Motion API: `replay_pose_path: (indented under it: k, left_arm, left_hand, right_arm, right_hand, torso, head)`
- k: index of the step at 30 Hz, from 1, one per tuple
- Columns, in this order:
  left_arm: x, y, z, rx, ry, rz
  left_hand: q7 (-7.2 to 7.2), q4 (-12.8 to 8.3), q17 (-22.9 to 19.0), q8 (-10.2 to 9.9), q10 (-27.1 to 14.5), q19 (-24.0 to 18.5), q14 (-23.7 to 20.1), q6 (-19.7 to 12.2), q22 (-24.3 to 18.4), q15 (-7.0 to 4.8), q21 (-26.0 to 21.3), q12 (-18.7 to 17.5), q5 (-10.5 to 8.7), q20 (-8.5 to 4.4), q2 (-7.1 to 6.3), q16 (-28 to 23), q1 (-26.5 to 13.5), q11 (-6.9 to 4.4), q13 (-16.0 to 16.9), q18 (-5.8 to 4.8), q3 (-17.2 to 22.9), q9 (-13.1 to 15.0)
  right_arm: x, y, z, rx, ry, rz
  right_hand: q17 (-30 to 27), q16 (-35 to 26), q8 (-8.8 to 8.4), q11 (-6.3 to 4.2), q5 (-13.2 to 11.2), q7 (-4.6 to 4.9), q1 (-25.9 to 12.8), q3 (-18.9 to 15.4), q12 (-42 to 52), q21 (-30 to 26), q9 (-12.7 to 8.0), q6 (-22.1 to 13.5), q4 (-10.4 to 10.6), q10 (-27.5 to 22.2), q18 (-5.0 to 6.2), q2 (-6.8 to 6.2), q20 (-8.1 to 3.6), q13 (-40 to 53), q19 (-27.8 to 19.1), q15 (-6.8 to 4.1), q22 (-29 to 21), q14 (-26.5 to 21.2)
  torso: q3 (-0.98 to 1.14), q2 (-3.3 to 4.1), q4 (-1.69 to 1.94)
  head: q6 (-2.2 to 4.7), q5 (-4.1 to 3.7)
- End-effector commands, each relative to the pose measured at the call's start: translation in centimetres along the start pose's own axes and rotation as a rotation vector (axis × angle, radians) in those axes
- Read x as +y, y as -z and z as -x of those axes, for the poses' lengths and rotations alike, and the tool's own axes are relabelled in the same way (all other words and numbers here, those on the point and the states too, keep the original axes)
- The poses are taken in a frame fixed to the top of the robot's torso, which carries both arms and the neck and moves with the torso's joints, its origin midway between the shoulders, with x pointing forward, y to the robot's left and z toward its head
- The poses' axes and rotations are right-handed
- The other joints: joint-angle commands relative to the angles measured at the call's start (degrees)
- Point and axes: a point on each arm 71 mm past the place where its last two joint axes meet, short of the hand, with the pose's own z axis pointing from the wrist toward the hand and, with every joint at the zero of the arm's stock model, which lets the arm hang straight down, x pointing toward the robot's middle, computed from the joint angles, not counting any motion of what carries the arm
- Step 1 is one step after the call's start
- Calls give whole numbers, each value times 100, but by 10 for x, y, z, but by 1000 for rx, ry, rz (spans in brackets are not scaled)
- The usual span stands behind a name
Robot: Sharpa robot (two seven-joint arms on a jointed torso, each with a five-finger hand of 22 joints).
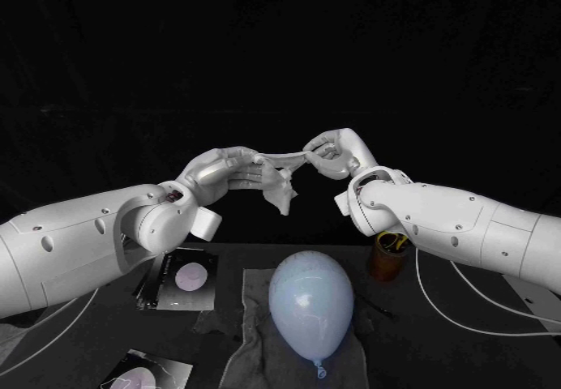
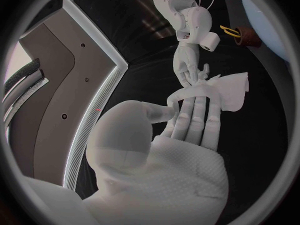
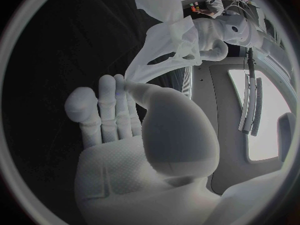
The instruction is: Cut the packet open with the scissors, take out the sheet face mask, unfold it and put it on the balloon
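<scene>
Black backdrop hangs behind a black table (image 1: 468, 356), and both arms are raised above it, well clear of the surface. The left hand (image 1: 222, 172) and right hand (image 1: 333, 154) face each other and hold the sheet mask (image 1: 283, 193) between them. The mask is stretched as a thin band from one to the other, with a crumpled flap hanging below the middle. In the left wrist view the left thumb presses one end of the mask against the fingers, which lie straight and side by side. The right wrist view shows the right thumb pinning the other end the same way. Below, the pale blue balloon (image 1: 310, 296) lies on a grey cloth (image 1: 246, 344), knot towards the robot. A packet (image 1: 185, 279) lies just beside the cloth on the robot's left, with a second packet (image 1: 146, 377) nearer the robot. Yellow-handled scissors (image 1: 393, 240) stand in a brown holder (image 1: 388, 261) to the balloon's right
</scene>
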Motion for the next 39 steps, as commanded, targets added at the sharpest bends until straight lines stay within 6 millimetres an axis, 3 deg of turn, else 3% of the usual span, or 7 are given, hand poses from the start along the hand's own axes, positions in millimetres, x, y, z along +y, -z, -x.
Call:
replay_pose_path:
  k: [1, 4, 15, 17, 30, 37, 39]
  left_arm:
    - [0, -1, 0, -16, 30, 1]
    - [0, -2, 0, -18, 22, 10]
    - [3, -3, 0, -23, -10, 45]
    - [4, -3, 0, -19, -10, 53]
    - [7, -3, 4, -47, 36, 92]
    - [6, 0, 14, -98, 24, 89]
    - [5, 1, 20, -122, -15, 75]
  left_hand:
    - [511, 3, 1, 244, 105, 174, 249, -60, 5, -53, 55, -19, 15, 2, 21, -77, -82, -34, 4, 151, 49, 321]
    - [472, 42, -4, 325, 190, 496, 577, -127, 6, -122, 154, -58, 10, -35, 43, -165, -139, -72, 3, 231, 52, 287]
    - [467, 158, 28, 547, 72, 1790, 1039, -454, -82, -215, 368, -146, 15, -418, 149, -471, -168, -102, -3, 243, -6, 234]
    - [449, 211, 181, 613, -81, 2286, 1500, -597, -116, -321, 418, -143, 23, -544, 218, -337, -141, -138, -1, 242, -110, 223]
    - [300, 278, 907, 746, -91, 3705, 2762, -733, -121, -651, 475, 33, 13, -939, 269, 123, -33, -351, 34, 233, -284, 67]
    - [148, 235, 1342, 751, 370, 4274, 3127, -570, -52, -824, 665, 264, 16, -1137, 187, 470, -28, -519, 108, 222, -347, -68]
    - [69, 52, 1562, 578, 645, 4298, 3079, -184, 13, -871, 775, 313, 18, -1188, 10, 574, -3, -593, 140, 194, -305, -286]
  right_arm:
    - [2, -1, 1, -8, 7, 16]
    - [2, -2, 2, -10, 8, 17]
    - [7, -4, 0, -4, 4, 31]
    - [9, -4, 0, 2, 5, 38]
    - [16, 0, -3, 43, 11, 74]
    - [15, 0, -1, 47, 21, 77]
    - [14, 1, 1, 53, 33, 78]
  right_hand:
    - [7, -24, 40, -22, 13, 29, 69, 9, 8, -36, 5, 9, -31, 4, 63, 14, 14, 8, -41, 5, 605, -33]
    - [7, -24, 40, -22, 13, 29, 69, 9, 8, -36, 5, 9, -31, 4, 63, 14, 14, 8, -41, 5, 605, -33]
    - [9, -23, 40, -21, 13, 30, 71, 8, 8, -31, 6, 9, -34, 6, 62, 17, 15, 11, -38, 6, 607, -35]
    - [9, -23, 40, -21, 13, 30, 71, 8, 8, -31, 6, 9, -34, 6, 62, 17, 15, 11, -38, 6, 607, -35]
    - [11, -23, 39, -20, 13, 31, 73, 4, 8, -60, 8, 9, -39, 9, 67, 17, 16, 14, -54, 8, 600, -41]
    - [12, -24, 39, -20, 13, 31, 73, 2, 8, -62, 9, 9, -42, 10, 67, 17, 18, 17, -56, 9, 600, -47]
    - [12, -24, 39, -20, 13, 31, 73, 2, 8, -62, 9, 9, -42, 10, 67, 17, 18, 17, -56, 9, 600, -47]
  torso:
    - [-3, 9, 1]
    - [-1, 11, 1]
    - [4, -2, -6]
    - [3, 2, -8]
    - [3, 6, -8]
    - [4, 2, -6]
    - [1, 5, -1]
  head:
    - [-4, -1]
    - [-7, -4]
    - [-26, 5]
    - [-19, 3]
    - [-24, -8]
    - [-20, -21]
    - [-20, -33]
